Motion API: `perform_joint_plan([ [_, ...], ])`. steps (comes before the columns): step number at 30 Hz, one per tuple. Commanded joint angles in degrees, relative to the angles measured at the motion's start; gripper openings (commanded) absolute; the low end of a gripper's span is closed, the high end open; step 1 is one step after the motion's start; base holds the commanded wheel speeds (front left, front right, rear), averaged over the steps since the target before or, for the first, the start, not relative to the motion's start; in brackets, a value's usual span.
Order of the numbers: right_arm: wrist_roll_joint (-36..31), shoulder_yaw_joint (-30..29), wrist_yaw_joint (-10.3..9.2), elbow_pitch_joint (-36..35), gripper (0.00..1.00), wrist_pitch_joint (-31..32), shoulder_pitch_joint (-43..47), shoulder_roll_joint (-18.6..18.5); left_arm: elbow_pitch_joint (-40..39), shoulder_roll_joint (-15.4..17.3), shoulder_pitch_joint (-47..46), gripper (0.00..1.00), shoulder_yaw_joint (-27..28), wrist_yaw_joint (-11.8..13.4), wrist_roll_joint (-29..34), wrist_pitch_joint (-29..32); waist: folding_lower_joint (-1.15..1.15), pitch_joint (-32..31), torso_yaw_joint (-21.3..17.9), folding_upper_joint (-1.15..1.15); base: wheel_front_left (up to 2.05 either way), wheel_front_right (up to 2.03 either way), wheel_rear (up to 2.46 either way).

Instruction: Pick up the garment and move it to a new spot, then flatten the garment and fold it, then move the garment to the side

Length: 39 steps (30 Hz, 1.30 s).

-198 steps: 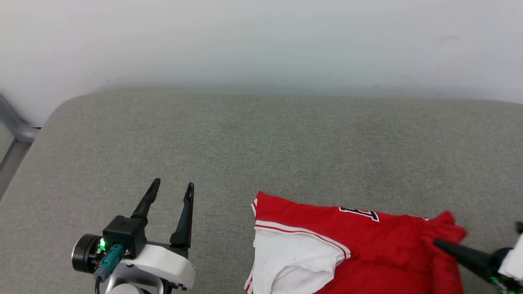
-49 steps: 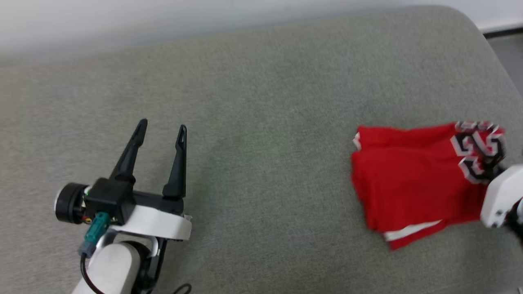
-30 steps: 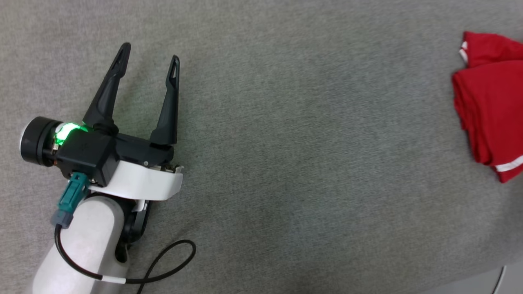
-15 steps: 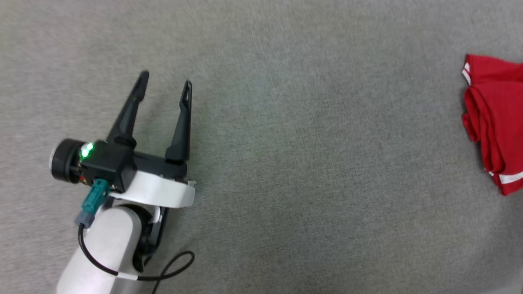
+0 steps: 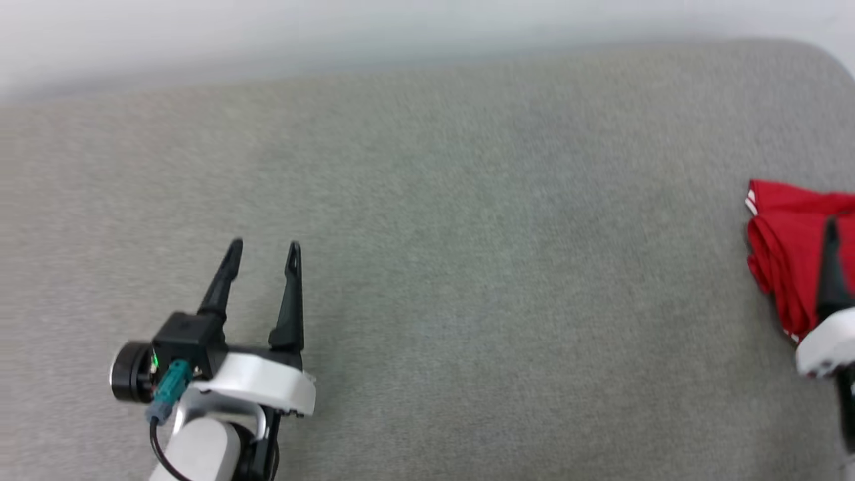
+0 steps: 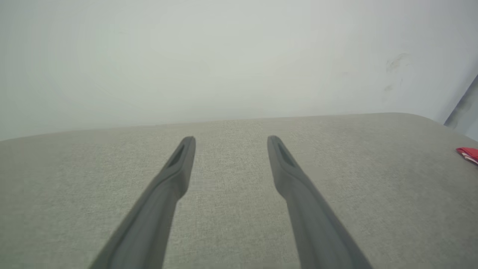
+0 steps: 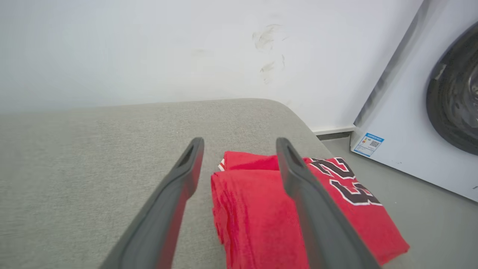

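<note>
The folded garment [image 7: 254,209] lies just ahead of the released right end effector [image 7: 239,147]; the left end effector [image 6: 229,144] is also released. The moving aside seems finished; next, retract.

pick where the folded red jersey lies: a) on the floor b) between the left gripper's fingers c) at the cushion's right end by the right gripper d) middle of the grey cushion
c: the red jersey lies folded at the grey cushion's right end, by the open right gripper.
</note>
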Motion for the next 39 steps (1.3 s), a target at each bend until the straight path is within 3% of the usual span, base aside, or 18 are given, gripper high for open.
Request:
perform_joint_plan([
  [1,1.07,1.11,-0.08,-1.9,1.0,-0.14,3.19,1.16,0.64,-0.43,1.59,1.0,0.49,-0.09,-0.25,-0.36,0.01,-4.24,3.02,0.0,0.0,0.0,0.0],
  [12,6.22,8.06,-0.07,-9.82,1.0,1.46,15.1,4.42,3.44,-1.81,7.9,1.0,2.91,-1.13,0.91,-0.3,0.01,-12.51,7.63,0.0,0.0,0.0,0.0],
  [26,8.77,11.28,-0.06,-19.61,1.0,4.69,26.06,4.79,4.3,-1.31,13.26,1.0,3.04,-2.05,1.81,-0.29,0.01,-16.79,7.15,0.0,0.0,0.0,0.0],
  [39,9.29,13.71,-0.06,-20.78,1.0,4.62,26.92,4.8,4.97,-1.88,12.78,1.0,2.84,-2.83,1.72,-0.29,0.01,-17.15,7.03,0.0,0.0,0.0,0.0],
])
